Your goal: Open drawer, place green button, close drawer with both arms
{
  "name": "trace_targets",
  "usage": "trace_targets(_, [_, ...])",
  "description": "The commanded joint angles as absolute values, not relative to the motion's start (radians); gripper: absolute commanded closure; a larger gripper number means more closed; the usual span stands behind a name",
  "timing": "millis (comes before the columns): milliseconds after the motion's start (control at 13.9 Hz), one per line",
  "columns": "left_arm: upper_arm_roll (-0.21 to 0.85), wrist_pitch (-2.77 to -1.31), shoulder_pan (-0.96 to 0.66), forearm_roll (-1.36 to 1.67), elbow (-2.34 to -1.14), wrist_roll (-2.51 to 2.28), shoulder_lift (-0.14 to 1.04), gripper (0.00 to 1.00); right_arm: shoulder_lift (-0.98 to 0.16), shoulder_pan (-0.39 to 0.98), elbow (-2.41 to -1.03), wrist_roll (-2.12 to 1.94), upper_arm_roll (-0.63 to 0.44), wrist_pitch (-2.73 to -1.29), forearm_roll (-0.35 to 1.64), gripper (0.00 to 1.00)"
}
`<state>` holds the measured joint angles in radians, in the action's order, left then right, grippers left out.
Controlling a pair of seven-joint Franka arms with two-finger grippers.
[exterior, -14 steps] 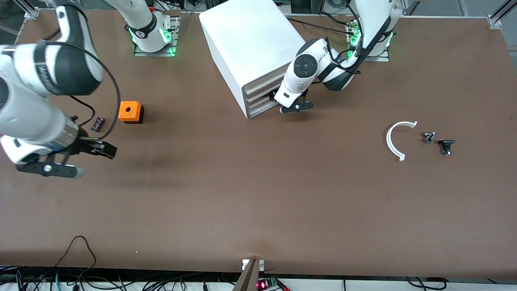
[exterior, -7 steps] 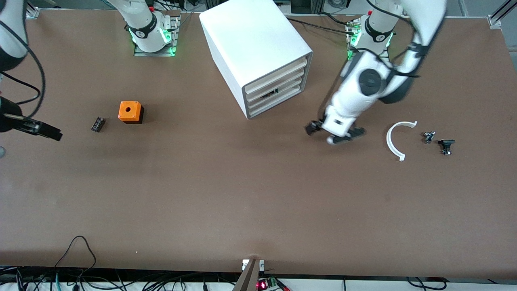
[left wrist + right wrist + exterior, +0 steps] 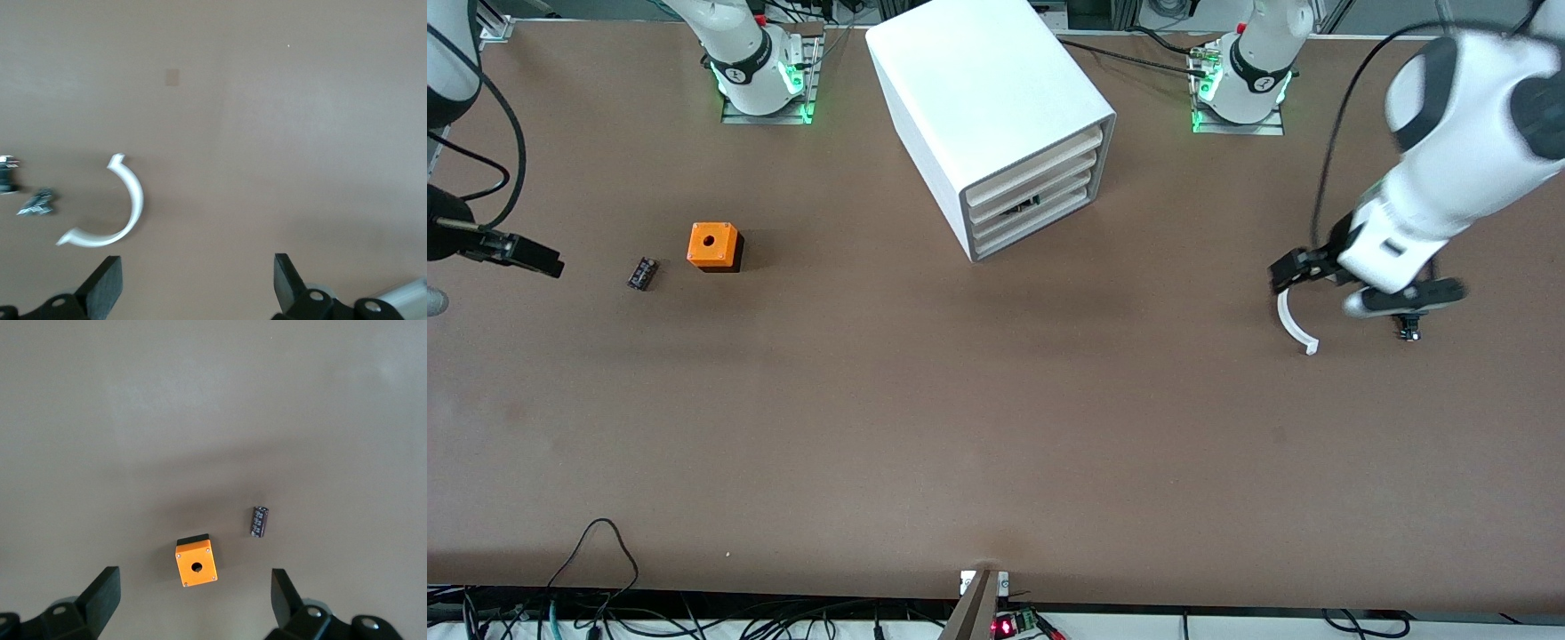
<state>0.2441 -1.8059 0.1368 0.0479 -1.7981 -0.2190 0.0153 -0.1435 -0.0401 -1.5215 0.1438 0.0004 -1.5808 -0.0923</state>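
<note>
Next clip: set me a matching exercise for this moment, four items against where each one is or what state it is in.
Items:
1. orange cube with a round hole
2. white curved plastic strip
3. left gripper
4. large white box cabinet

Places or states:
A. open, in the air over the curved strip
B. between the two arm bases, all drawers shut
C. beside the small black cylinder, toward the right arm's end
D. on the table under the left gripper

Pairs: 1-C, 2-D, 3-A, 4-B
</note>
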Motion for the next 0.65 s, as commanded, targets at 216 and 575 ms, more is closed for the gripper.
trace_targets(216, [0.225,-1.609,0.153,-0.040,-1.660,-0.124,0.025,0.00,-0.018,-0.044,-1.689,0.022,-0.005,-1.671,-0.063,0.00])
trace_targets(575, [0.232,-1.608,0.173,-0.034,-1.654,-0.121,0.031,0.00,0.034,-0.043,-1.756,0.015,-0.006,-1.687,-0.060,0.00])
